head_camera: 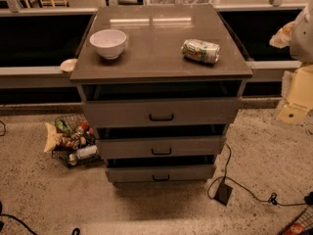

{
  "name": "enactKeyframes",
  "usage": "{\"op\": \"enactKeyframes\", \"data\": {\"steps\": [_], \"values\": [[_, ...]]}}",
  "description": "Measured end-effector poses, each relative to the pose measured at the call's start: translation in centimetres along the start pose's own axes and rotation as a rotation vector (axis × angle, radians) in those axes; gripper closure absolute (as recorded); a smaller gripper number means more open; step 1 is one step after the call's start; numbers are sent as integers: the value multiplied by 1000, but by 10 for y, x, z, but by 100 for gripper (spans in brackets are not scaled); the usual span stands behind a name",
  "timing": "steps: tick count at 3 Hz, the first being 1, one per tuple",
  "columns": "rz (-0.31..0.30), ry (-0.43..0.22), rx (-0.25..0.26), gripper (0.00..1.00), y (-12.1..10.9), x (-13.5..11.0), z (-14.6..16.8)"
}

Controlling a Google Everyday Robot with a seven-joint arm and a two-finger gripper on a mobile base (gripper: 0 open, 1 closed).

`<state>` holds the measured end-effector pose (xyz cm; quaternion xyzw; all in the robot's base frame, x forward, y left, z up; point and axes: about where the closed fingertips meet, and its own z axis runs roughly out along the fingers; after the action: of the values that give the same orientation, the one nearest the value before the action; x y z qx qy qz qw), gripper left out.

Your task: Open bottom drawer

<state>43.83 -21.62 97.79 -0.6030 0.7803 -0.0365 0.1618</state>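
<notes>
A speckled floor (264,155) fills the lower part of the camera view, and a grey-brown cabinet (161,43) stands in the middle of it, seen from above and in front. The cabinet has three drawer fronts stacked one under another, each with a small black bar handle and a dark gap above it. The top drawer (195,112) looks widest, and the middle drawer (195,147) is narrower. The bottom drawer (132,173) sits lowest, just above the floor, with the narrowest front; its handle (160,177) is at the centre.

The gripper (296,102) is at the right edge of the view, a pale cream part level with the top drawer and well apart from the cabinet, touching nothing. I cannot tell whether it is wide or narrow.

A wire basket (73,141) of snack bags and bottles rests on the floor just left of the drawers. On the cabinet top, a white bowl (108,43) stands upright near the left side, and a can (200,51) lies on its side towards the right, well apart from the bowl. A small black box (223,193) with a cable lies on the floor near the cabinet's lower right corner.
</notes>
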Motion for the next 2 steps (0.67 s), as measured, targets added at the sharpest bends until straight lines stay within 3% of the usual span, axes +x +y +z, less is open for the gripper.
{"op": "enactKeyframes", "data": {"steps": [1,2], "values": [[0,0,0,0,0,0,0],[-46,-49,-46,0,6,-5,34]]}}
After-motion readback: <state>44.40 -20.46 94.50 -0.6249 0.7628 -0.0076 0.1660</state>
